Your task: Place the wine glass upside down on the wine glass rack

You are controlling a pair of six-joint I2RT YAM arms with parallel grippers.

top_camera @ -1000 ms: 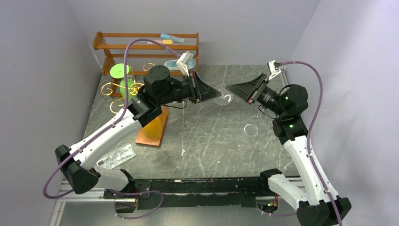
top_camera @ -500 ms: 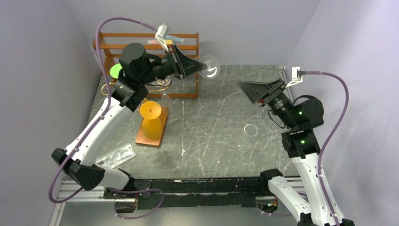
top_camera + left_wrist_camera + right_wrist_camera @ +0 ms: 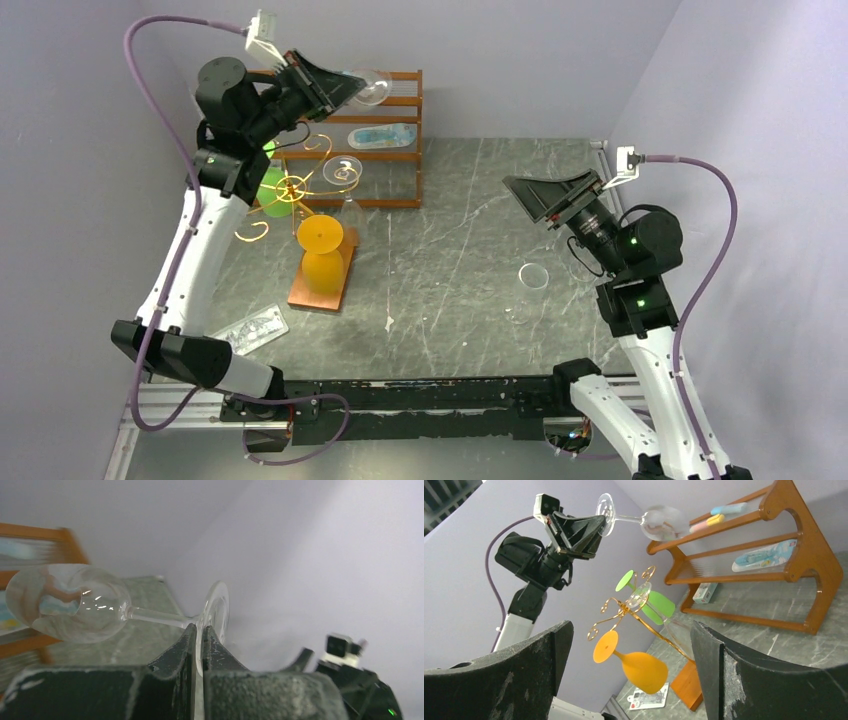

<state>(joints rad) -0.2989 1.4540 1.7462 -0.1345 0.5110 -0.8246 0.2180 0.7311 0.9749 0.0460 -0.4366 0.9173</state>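
A clear wine glass (image 3: 372, 86) hangs in the air, lying sideways high in front of the wooden shelf, above and behind the rack. My left gripper (image 3: 343, 86) is shut on the rim of its foot (image 3: 216, 611), and its bowl (image 3: 75, 602) points away to the right. The wine glass rack (image 3: 290, 188) is a gold scrolled wire stand on a copper-brown base (image 3: 312, 292), below and left of the held glass. An orange glass (image 3: 321, 256), a green glass (image 3: 270, 186) and another clear one (image 3: 347, 170) hang on it upside down. My right gripper (image 3: 532, 196) stands open and empty at the right, facing the rack (image 3: 624, 607).
A brown wooden shelf unit (image 3: 408, 150) holding packaged toothbrushes stands at the back, right behind the held glass. A small clear disc (image 3: 533, 276) lies on the table near my right arm. A flat plastic packet (image 3: 248, 332) lies at the front left.
My left arm has carried the clear glass from the table's middle up and to the back left. My right gripper has opened wide and drawn back a little to the right.
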